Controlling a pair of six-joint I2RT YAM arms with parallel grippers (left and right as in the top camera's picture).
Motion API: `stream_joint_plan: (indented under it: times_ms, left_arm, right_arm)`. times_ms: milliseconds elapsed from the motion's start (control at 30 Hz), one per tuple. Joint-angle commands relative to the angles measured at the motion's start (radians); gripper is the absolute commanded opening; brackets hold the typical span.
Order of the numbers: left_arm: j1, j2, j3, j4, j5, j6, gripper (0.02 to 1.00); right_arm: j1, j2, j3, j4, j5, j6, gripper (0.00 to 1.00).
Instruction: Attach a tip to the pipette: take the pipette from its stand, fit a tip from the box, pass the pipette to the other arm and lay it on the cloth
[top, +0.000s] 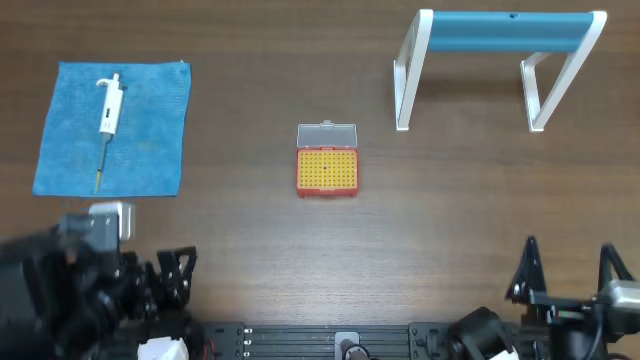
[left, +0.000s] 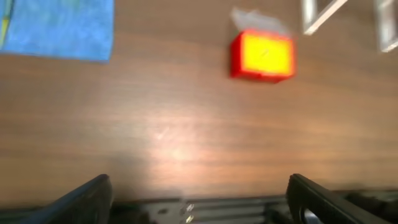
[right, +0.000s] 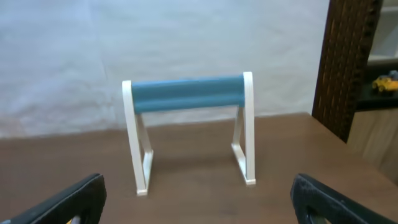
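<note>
Top view: pipette (top: 108, 108), yellow tip fitted, lies on the blue cloth (top: 150, 150); the stand (top: 505, 32) holds no pipette and the tip box (top: 327, 170) sits mid-table, so the task looks complete. Left wrist view: left gripper (left: 199, 182) spread wide, grasping nothing. Right wrist view: right gripper (right: 198, 182) likewise released, facing the stand.

Blue-barred white stand (right: 186, 93) upright on wooden table (right: 193, 168); right hand (right: 198, 198) fingers wide apart

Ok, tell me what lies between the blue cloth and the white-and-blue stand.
The red tip box, lid open, stands alone on the wooden table between the cloth and the stand; the top view shows it.
</note>
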Motion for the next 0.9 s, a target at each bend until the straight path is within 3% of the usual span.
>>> stream_joint_plan:
  times_ms: [33, 167, 567, 633, 700, 800, 900]
  left_arm:
    - [-0.001, -0.104, -0.011, 0.046, 0.069, -0.055, 0.904]
    - [-0.001, -0.105, -0.011, 0.047, 0.069, -0.055, 0.904]
    - [-0.001, -0.105, -0.014, 0.046, 0.069, -0.054, 0.901]
    - [-0.009, -0.105, -0.017, 0.077, -0.019, -0.021, 0.901]
    - [-0.044, -0.121, -0.076, 0.281, -0.066, -0.019, 0.901]
    - [-0.143, -0.25, -0.429, 0.941, -0.089, 0.169, 0.904]
    - [-0.149, -0.435, -0.875, 1.491, -0.087, 0.185, 0.901]
  right_arm:
    - [0.005, 0.028, -0.041, -0.051, -0.06, -0.018, 0.963]
    - [0.005, 0.028, -0.041, -0.201, -0.067, -0.013, 0.963]
    - [0.005, 0.028, -0.041, -0.351, -0.069, -0.014, 0.963]
    - [0.005, 0.028, -0.041, -0.363, -0.069, -0.014, 0.963]
    - [0.005, 0.028, -0.041, -0.363, -0.069, -0.014, 0.965]
    - [0.005, 0.028, -0.041, -0.363, -0.069, -0.014, 0.963]
    - [0.005, 0.028, -0.041, -0.363, -0.069, -0.014, 0.963]
